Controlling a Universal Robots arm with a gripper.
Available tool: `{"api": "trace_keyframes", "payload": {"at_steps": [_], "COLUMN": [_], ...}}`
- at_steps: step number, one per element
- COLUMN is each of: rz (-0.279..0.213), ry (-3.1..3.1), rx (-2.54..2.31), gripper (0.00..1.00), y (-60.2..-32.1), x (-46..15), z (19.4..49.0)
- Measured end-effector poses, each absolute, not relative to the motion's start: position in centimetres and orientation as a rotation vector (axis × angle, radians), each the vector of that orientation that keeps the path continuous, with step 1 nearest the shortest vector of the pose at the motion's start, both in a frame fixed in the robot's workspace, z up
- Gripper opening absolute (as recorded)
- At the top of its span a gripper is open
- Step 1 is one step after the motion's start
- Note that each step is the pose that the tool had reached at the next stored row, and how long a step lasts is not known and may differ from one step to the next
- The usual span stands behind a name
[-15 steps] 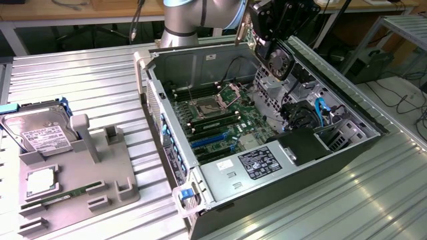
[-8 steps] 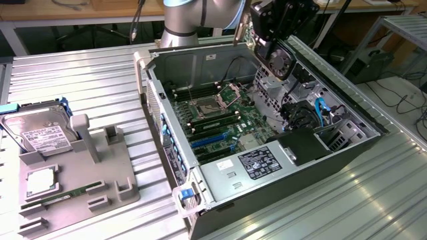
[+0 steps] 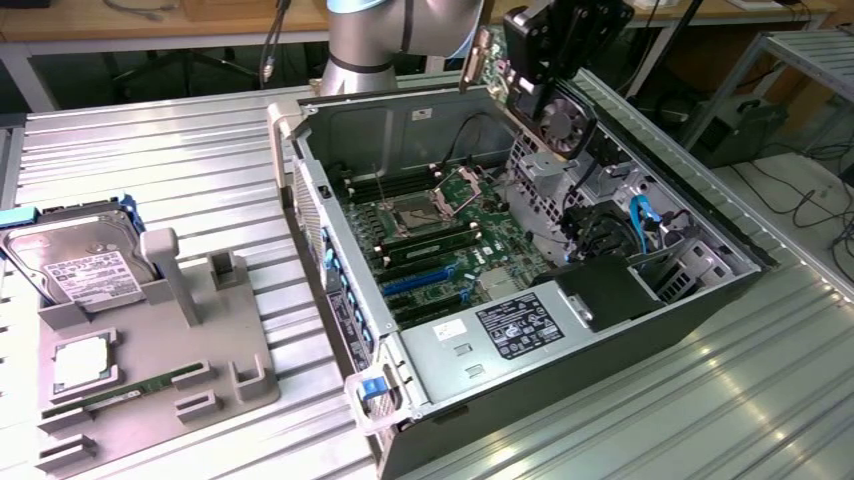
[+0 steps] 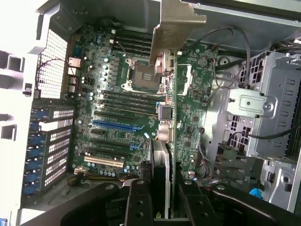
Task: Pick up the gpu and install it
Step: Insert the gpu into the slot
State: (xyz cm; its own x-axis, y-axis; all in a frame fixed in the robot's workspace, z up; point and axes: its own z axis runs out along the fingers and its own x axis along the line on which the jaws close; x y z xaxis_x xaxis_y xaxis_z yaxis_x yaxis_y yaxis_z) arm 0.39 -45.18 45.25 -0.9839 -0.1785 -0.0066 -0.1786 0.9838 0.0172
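gpu (image 3: 558,112) held in air on edge, fan side facing exterior camera, above far end of open computer case (image 3: 707,290). Silver bracket (image 4: 176,23) leads. Gripper (image 3: 550,70) clamped on card, fingers (image 4: 136,200) against both faces. Below: motherboard (image 4: 117,108), blue expansion slots (image 3: 420,280). Hard drive (image 3: 80,265) upright in grey fixture (image 3: 200,380), well apart.

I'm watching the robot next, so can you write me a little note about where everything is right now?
Gripper: shut on the gpu, holding it in the air over the open computer case.
Done: the gpu is picked up.
Left: the gpu is not yet seated; the blue slots on the motherboard are bare.
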Motion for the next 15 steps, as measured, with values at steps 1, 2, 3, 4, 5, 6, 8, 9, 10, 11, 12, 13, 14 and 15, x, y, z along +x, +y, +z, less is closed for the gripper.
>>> {"api": "trace_keyframes", "payload": {"at_steps": [1,2,3,4,5,6,8,9,10,11,12,13,14,15], "rz": [0.028,0.028,0.028,0.028,0.028,0.028,0.028,0.028,0.028,0.028,0.028,0.029,0.029,0.029], "ry": [3.119,3.116,3.109,3.103,3.101,3.097,3.082,3.078,3.074,3.069,3.065,3.061,3.055,3.051], "rx": [-0.33,-0.362,-0.42,-0.461,-0.48,-0.507,-0.591,-0.612,-0.635,-0.656,-0.676,-0.695,-0.719,-0.739], "gripper": [0.27,0.27,0.27,0.27,0.27,0.27,0.27,0.27,0.27,0.27,0.27,0.27,0.27,0.27], "y": [-45.18,-45.18,-45.18,-45.18,-45.18,-45.18,-45.18,-45.18,-45.18,-45.18,-45.18,-45.18,-45.18,-45.18], "x": [0.36,0.36,0.35,0.35,0.35,0.34,0.34,0.34,0.34,0.34,0.33,0.33,0.32,0.32], "z": [45.25,45.26,45.26,45.26,45.26,45.26,45.26,45.26,45.25,45.26,45.26,45.25,45.25,45.25]}}
